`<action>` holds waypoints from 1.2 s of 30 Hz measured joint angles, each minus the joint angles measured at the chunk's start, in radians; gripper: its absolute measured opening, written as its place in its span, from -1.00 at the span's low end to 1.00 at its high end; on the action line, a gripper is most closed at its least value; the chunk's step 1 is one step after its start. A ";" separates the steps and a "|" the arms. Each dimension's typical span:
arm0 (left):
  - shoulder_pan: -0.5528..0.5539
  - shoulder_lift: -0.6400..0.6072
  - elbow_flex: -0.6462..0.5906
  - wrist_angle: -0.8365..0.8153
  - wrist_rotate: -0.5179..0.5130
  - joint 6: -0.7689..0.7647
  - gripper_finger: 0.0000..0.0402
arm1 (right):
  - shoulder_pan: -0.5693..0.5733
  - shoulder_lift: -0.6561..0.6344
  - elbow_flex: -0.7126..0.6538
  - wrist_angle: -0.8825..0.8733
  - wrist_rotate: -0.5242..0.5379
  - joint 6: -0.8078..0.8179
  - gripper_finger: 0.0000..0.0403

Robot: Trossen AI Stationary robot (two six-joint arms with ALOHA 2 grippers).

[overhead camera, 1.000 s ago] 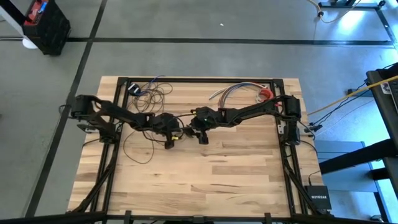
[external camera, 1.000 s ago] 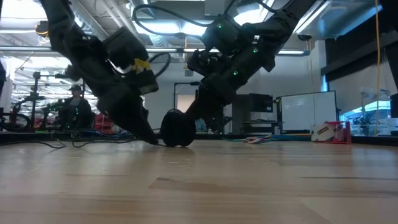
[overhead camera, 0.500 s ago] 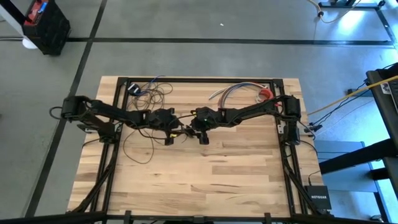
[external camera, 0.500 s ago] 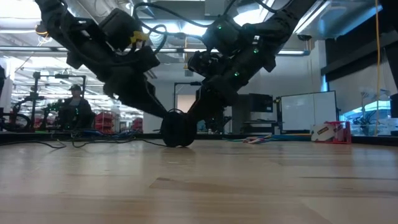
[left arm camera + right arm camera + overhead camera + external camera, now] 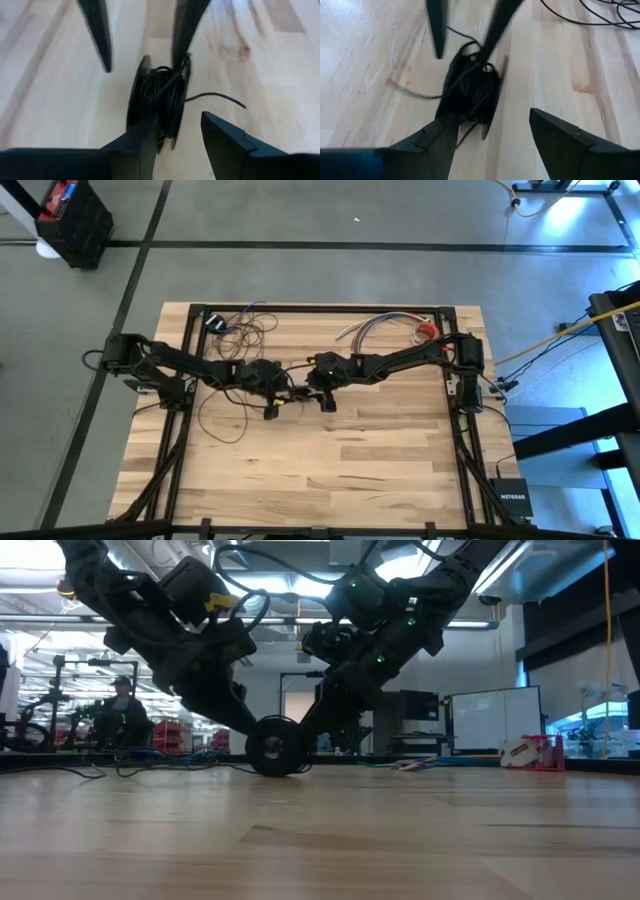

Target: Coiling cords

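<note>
The cords' black round puck point(image 5: 275, 748) stands on its edge on the wood at mid-table, with dark cord wound around it point(image 5: 162, 95). A loose cord end point(image 5: 220, 97) sticks out of it. More cord lies in loops point(image 5: 238, 330) at the far left. My left gripper point(image 5: 269, 409) comes at the puck from the table's left and my right gripper point(image 5: 326, 402) from the right. Both slant down and both are open. Each has one finger beside the puck and the other well apart from it. My left gripper has one finger point(image 5: 145, 142) against the puck's side disc point(image 5: 135, 110), low on its near rim; the other finger point(image 5: 225, 142) stands clear. My right gripper has one finger point(image 5: 437, 142) at the puck's opposite side point(image 5: 462, 107); I cannot tell whether it touches. The puck stays upright on the table.
A short bundle of multicoloured wires point(image 5: 385, 326) lies at the far right. A black metal frame point(image 5: 320, 308) runs along the table's far edge and sides. Bare wood point(image 5: 330, 470) fills the near half. A person point(image 5: 120, 718) sits in the room beyond.
My left gripper has risen from the table top beside the puck and now stands higher, against the puck's side. The puck has shifted a little toward the table's left and turned slightly, still standing on its edge. My right gripper has kept still.
</note>
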 joint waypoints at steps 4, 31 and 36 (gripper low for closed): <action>-0.024 0.000 0.000 0.003 0.000 -0.079 -0.31 | 0.000 0.000 0.000 0.003 0.000 0.000 0.23; -0.035 0.000 0.000 0.007 -0.009 -0.125 -0.30 | -0.026 -0.081 -0.042 -0.066 -0.105 -0.026 0.23; -0.034 -0.001 0.000 0.008 -0.009 -0.125 -0.30 | -0.026 -0.060 -0.068 0.041 -0.108 -0.023 0.23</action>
